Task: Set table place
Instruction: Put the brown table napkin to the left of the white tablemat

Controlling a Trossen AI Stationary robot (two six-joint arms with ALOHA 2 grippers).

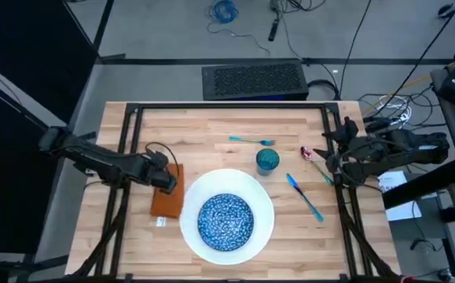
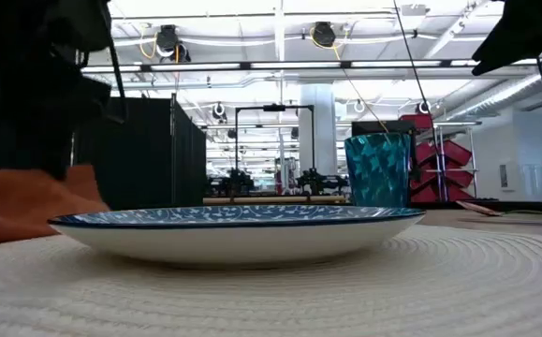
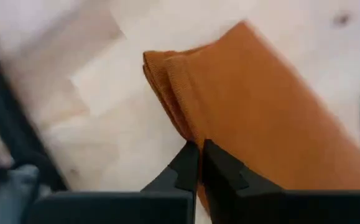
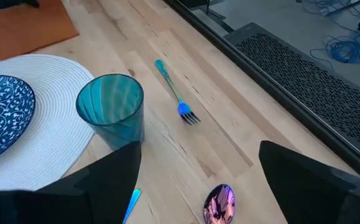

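The left gripper (image 3: 199,155), jaws pressed together on the orange napkin's (image 1: 166,200) folded edge, held it on the bench (image 1: 211,130) just left of the white round mat (image 1: 266,212) bearing the blue plate (image 1: 225,221). A clean finish probably meant laying it flat, parallel to the mat, before releasing. The right gripper (image 1: 335,161) waited with jaws spread near the spoon (image 1: 312,157). No writing was legible.

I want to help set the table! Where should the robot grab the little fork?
Probably the fork by the middle of its slim handle, from straight above. It lies flat on the table with bare wood around it, so the open right pincer could straddle the handle crosswise.
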